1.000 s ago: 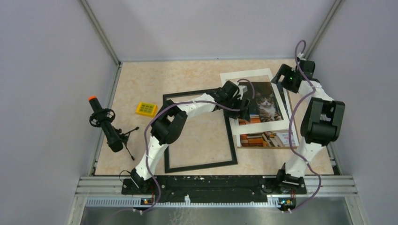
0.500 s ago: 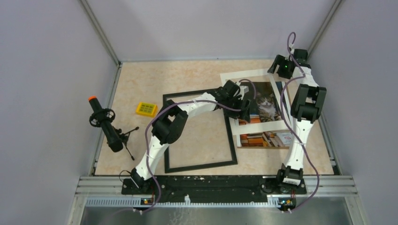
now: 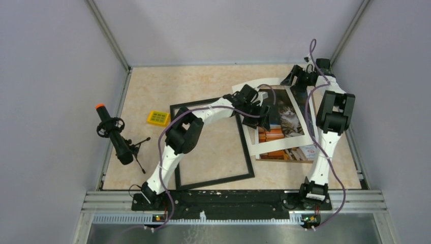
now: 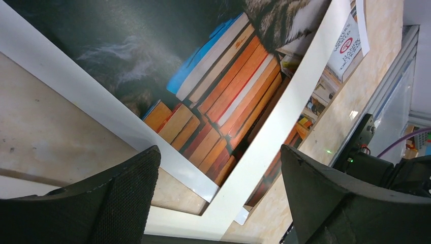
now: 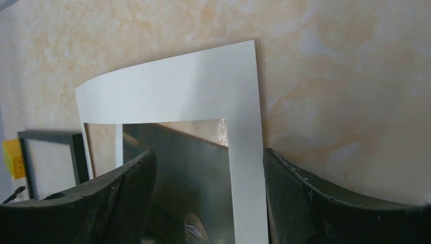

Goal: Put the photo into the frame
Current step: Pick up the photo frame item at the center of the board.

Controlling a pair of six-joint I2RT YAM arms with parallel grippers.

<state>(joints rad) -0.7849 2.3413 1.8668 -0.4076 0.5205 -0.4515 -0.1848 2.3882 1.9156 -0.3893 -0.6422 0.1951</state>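
Where the left gripper [image 4: 218,152] hangs low over the photo [image 3: 285,118], its fingers [image 4: 127,198] are seen spread wide, nothing pinched between them. The near left corner of the loose white mat is framed in the gap; whether the pads press on the paper cannot be told. Orange and blue book spines are shown in the picture just ahead of the tips.

At the mat's far right corner the right gripper [image 5: 208,152] is found, fingers [image 5: 315,203] held well apart. The white border strip is straddled, not squeezed; one finger is seen just against the strip's outer edge. The far edge of the mat is curled up off the bench [image 3: 203,84].

Photo: laid face up on the far right quarter of the bench, the mat over it turned askew to the bench edges. Its left border is run close along the right side of the frame [image 3: 216,180]; touching or lapping cannot be told. It is not inside the frame.

Frame: laid flat at the middle of the bench, reaching toward the near edge, bare bench seen through it.

The near part of the photo, books on it, is partly covered by the mat's near strip, toward the right edge of the bench.

A small yellow block [image 3: 158,118] is noted left of the frame. A black tripod stand [image 3: 116,136] with an orange-tipped rod is set by the left edge.
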